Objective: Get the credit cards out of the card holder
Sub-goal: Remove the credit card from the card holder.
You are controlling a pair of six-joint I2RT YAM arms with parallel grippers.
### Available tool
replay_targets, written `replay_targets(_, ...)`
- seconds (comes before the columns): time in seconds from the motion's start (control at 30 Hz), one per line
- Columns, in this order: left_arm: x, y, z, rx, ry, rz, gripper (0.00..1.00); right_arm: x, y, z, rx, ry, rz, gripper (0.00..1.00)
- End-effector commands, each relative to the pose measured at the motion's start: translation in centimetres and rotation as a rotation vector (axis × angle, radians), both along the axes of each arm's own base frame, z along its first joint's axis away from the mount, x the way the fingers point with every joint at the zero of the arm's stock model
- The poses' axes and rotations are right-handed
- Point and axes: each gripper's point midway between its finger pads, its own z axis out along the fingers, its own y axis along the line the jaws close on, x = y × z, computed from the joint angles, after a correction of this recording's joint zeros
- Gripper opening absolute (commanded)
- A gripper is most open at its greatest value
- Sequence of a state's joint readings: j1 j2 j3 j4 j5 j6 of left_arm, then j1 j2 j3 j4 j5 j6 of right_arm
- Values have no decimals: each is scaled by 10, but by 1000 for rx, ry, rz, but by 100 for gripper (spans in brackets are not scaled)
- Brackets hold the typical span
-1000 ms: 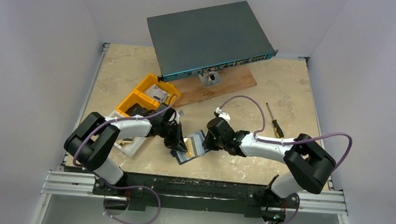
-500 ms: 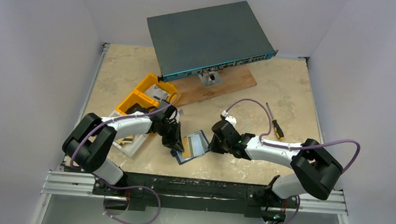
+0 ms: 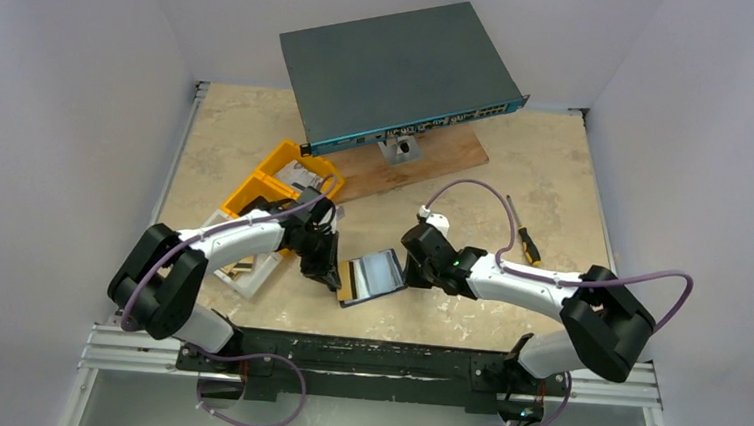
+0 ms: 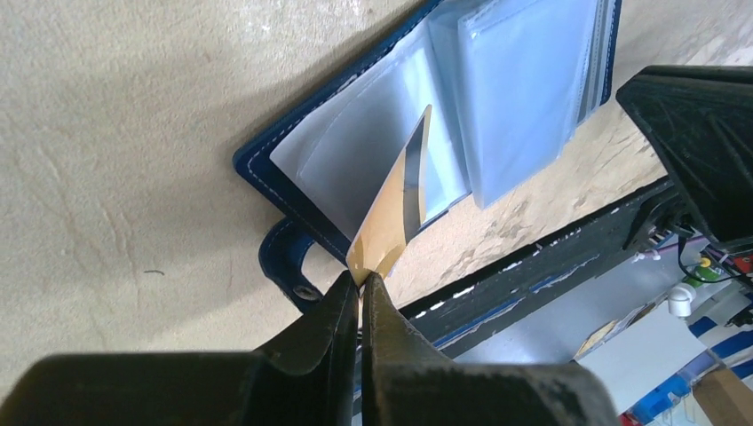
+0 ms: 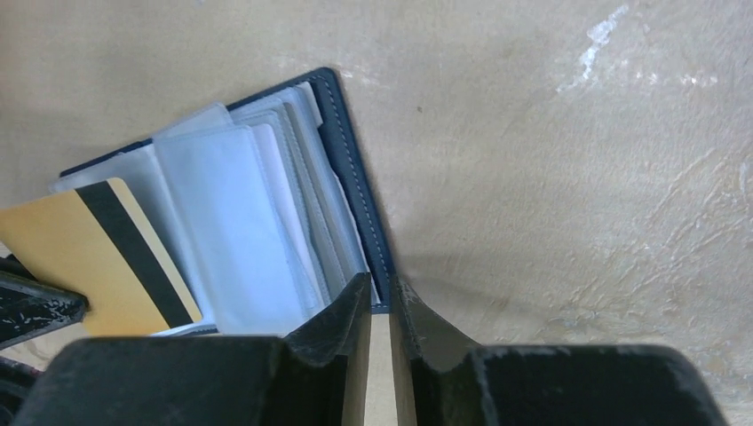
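The dark navy card holder (image 3: 381, 273) lies open on the table between my grippers, its pale clear sleeves (image 5: 235, 222) fanned out. My left gripper (image 4: 361, 282) is shut on the corner of an orange-yellow card with a black stripe (image 4: 391, 222). The card is held clear above the sleeves and also shows in the right wrist view (image 5: 80, 257). The holder's tab with its stud (image 4: 286, 266) lies beside my left fingers. My right gripper (image 5: 381, 297) is opening at the edge of the navy cover (image 5: 355, 195). The pale blue-grey cards cannot be told apart from the sleeves.
Yellow bins (image 3: 273, 181) and a white tray (image 3: 249, 269) sit behind and under my left arm. A grey network switch (image 3: 398, 69) leans on a wooden board (image 3: 427, 161) at the back. A screwdriver (image 3: 524, 233) lies at the right. The table's front edge (image 4: 550, 257) is close.
The card holder has turned a little and lies squarer to the front edge. My left gripper has drawn the yellow card a bit to the left. My right gripper is letting go of the cover.
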State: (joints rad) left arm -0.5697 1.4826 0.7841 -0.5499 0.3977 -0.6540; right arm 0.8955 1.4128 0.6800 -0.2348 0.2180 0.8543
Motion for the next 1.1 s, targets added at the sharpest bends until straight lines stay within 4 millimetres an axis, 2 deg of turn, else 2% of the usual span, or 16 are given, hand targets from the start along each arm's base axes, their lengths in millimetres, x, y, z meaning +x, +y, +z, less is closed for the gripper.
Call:
replay_targets(0.0,9,4,18,14,-70,-17,0,17,10,29,24,-76,15,15)
replay_targets(0.17,16,0,37,-13,-119,-19,0,21,22,44,73,-101,49,22)
replay_targets(0.37,20,-3,47,-26,-139,-18,0,25,41,61,144,-130,96,33)
replay_targets(0.63,25,-2,65,-36,-188,-12,0,23,57,58,188,-113,150,34)
replay_targets(1.07,23,4,83,-38,-240,2,0,20,68,52,216,-88,184,35)
